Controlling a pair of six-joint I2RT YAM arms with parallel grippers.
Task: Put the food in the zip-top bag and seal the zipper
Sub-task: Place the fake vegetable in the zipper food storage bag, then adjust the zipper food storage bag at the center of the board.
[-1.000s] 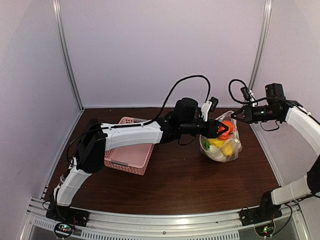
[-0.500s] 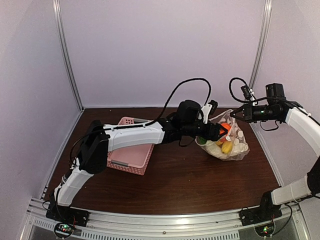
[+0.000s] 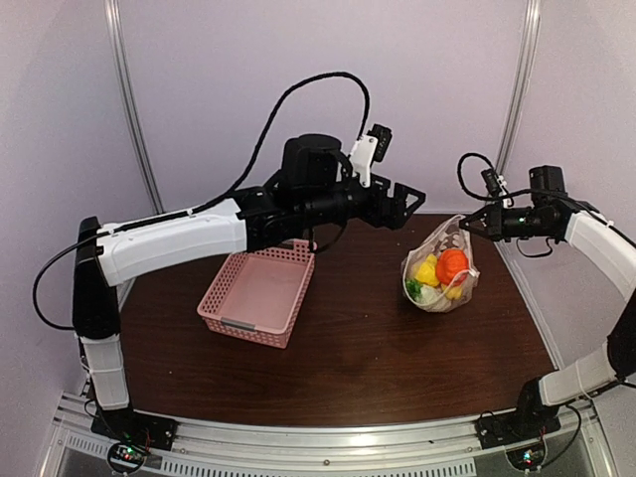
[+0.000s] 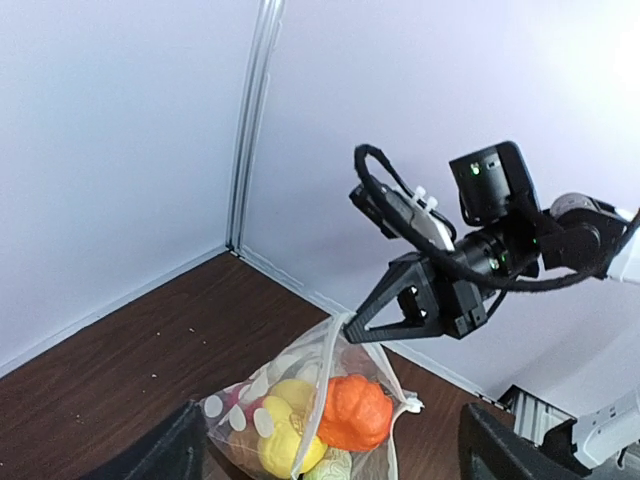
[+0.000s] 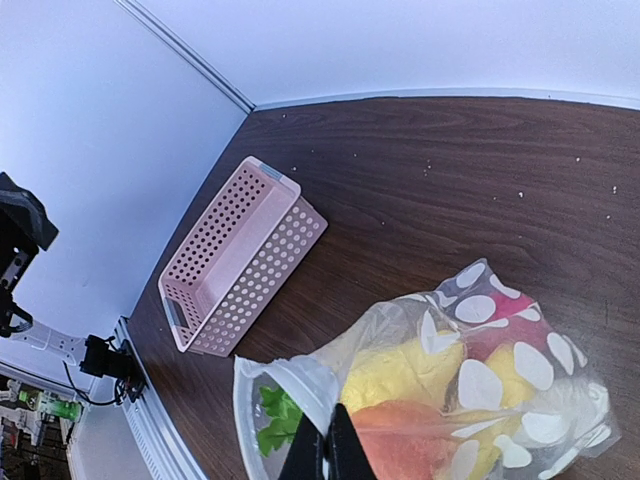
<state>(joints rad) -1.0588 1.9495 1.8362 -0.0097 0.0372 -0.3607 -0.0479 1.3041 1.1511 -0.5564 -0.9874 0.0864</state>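
On the right side of the brown table (image 3: 368, 358), the zip-top bag (image 3: 435, 253) is stood up, and its top edge is held. That edge is pinched by the right gripper (image 3: 469, 227), whose fingers are closed tight on the thin plastic. The food (image 3: 451, 266) can be seen inside the bag: orange, yellow, green and white pieces. The left gripper (image 3: 407, 199) is held high in the air, between the bag and the pink basket (image 3: 256, 296). Its fingers are spread wide, and nothing is held in them.
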